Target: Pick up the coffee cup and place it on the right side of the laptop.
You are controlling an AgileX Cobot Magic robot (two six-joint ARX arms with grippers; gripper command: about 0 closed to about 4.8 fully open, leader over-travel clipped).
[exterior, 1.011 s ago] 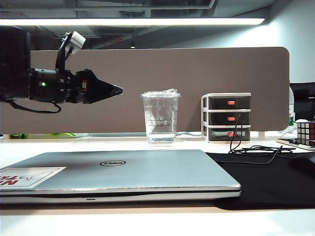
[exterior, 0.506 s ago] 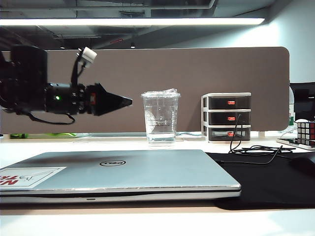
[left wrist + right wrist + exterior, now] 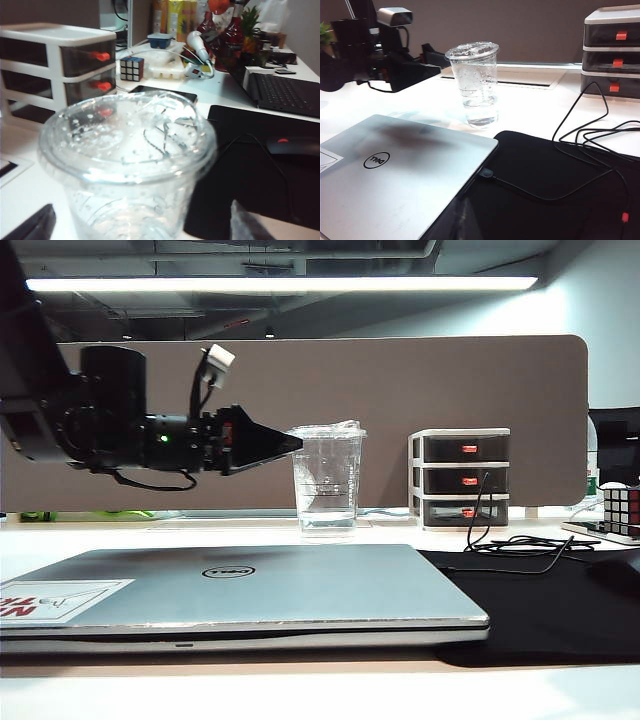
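So, pick not made yet. The coffee cup [image 3: 327,480] stands upright on the bench [image 3: 120,528] behind the laptop [image 3: 240,595], lid on, apparently a little clear liquid at the bottom.

Left gripper [image 3: 292,443] is level, pointing at the cup's upper part from the left; in the exterior view its tip sits right at the cup's rim edge. The left wrist view has the cup [image 3: 129,170] filling the picture, with dark fingertips [image 3: 31,227] at the two lower corners either side of it, so the jaws are spread wide and nothing is clamped. I can't tell whether a finger already touches the wall.

The right gripper shows only as dark, blurred fingertips at the bottom of its own wrist view; its camera looks on from a distance at the cup [image 3: 473,82], the laptop [image 3: 395,170] and the left arm.

Done: approach, more or less. Left: close on the cup, lift, carry it over and set it down right of the laptop, where a black mat [image 3: 545,605] with a cable [image 3: 520,545] on it lies. Watch that cable at placement, and the thin cup may flex under squeeze.
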